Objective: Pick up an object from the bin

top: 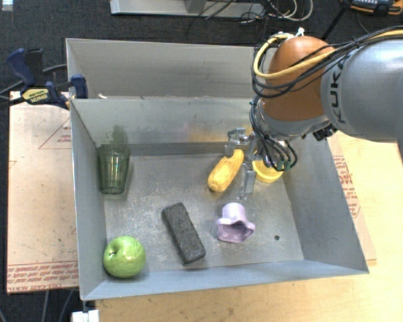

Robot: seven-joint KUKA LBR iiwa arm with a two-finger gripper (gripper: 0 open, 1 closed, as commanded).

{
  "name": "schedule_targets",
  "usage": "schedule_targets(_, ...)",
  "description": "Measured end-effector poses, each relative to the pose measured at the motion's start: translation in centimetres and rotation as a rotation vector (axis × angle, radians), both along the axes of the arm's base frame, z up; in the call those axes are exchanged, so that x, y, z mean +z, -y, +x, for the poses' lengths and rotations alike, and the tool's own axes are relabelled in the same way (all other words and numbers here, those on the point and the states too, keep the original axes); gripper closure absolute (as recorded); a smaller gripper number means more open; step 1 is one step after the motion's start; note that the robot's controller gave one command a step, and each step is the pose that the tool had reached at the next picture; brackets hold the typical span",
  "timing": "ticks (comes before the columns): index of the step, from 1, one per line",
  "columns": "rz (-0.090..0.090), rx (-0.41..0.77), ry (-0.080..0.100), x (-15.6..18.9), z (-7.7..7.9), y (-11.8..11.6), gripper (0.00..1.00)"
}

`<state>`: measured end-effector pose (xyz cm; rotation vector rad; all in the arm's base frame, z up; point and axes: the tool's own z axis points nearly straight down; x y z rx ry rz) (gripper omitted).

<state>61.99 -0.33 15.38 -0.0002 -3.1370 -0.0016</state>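
Note:
My gripper [242,159] hangs low over the right middle of the bin, under the orange wrist cover. It is open, with one metal finger [236,139] toward the back and the other [247,181] toward the front. The upper right end of a long yellow corn-like thing [224,172] lies between them, its body slanting down to the left. Just right of the gripper, partly hidden by cables, is a round yellow thing [269,173]. A pale lilac cup-shaped thing [234,224] lies on its side just in front of the gripper.
A dark grey block [183,232] lies at the front middle of the bin. A green apple [124,257] sits in the front left corner, and a green see-through glass [113,169] stands at the left wall. The arm covers the bin's back right.

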Motion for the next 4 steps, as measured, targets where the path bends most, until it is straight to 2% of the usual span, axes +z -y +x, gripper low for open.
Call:
schedule_targets(1, 0.000, 0.000, 0.006, 0.5, 0.1, 0.0, 0.00)
schedule_targets(2, 0.001, -0.080, 0.002, -8.4, 2.6, 0.2, 1.00)
schedule_targets(3, 0.001, -0.080, 0.002, -8.4, 2.6, 0.2, 1.00)
schedule_targets(4, 0.002, -0.111, 0.010, 7.6, 2.4, 0.9, 1.00)
